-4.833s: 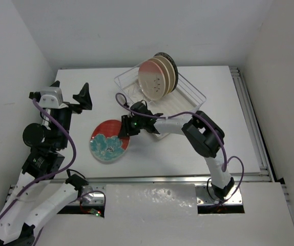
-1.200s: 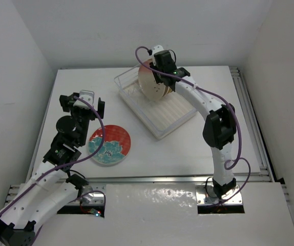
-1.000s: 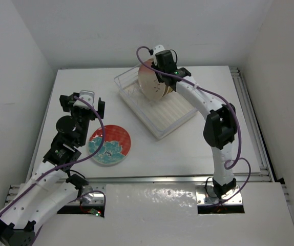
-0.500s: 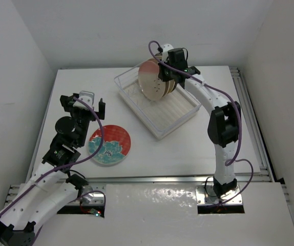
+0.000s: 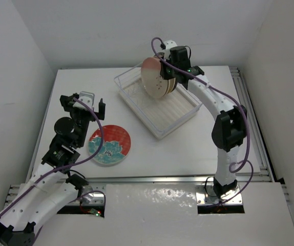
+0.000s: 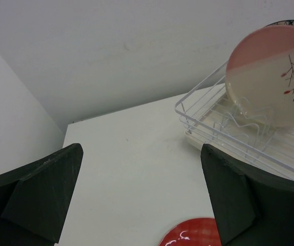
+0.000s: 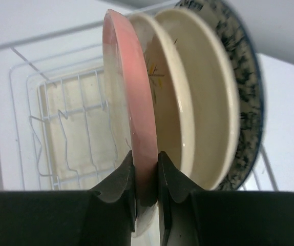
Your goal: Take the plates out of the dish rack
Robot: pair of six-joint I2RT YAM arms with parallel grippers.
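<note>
Change since approx. 5 s back: the right arm has left the table centre, where it was beside the red floral plate, and swung to the far end of the dish rack. In the last second the right gripper has shifted slightly rightward along the stack. It now pinches the upper rim of the front pink-and-cream plate, one finger on each face, jaws narrow and in contact.

Meaning: one plate is out and lying flat on the table. The second is grasped but not yet lifted clear; judged as the start of the second unload.

Grasped plate: stands on edge at the rack's far end, pink upper band, cream below, with a small twig motif (visible from the left wrist view). Directly behind it are two cream plates, close-packed, then a blue-patterned plate rearmost.

Left gripper: fingers spread wide and holding nothing, hovering over the table just beyond the red floral plate and well apart from the rack.
</note>
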